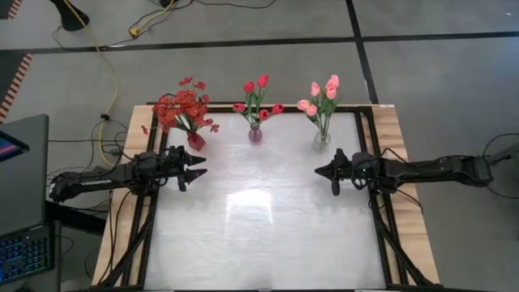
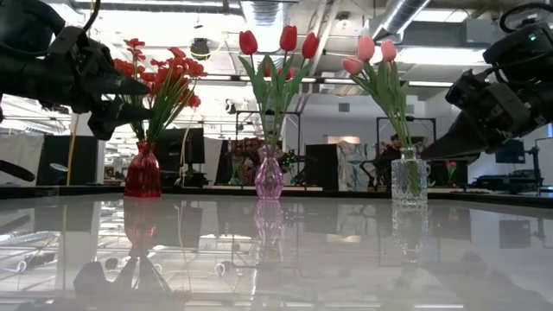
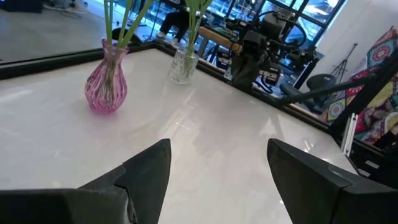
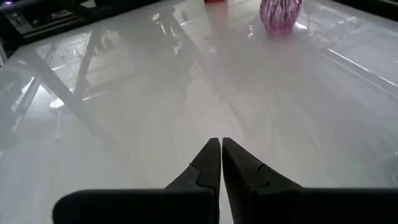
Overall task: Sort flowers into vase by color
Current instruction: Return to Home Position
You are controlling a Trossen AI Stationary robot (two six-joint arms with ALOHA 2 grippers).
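Three vases stand in a row along the table's far edge. A red vase [image 1: 195, 141] holds sprays of small red blossoms [image 1: 183, 109]. A purple vase [image 1: 255, 135] holds red tulips [image 1: 257, 91]. A clear glass vase [image 1: 321, 140] holds light pink tulips [image 1: 321, 96]. My left gripper [image 1: 199, 167] hovers open at the table's left side, near the red vase, with nothing between its fingers. My right gripper [image 1: 319, 171] hovers shut at the table's right side, near the clear vase, holding nothing.
The white tabletop [image 1: 259, 235] lies bare between the arms and toward the near edge. A black frame [image 1: 373, 162] runs along the table's sides. A laptop [image 1: 20, 203] sits off the table's left side. Cables lie on the floor beyond the far edge.
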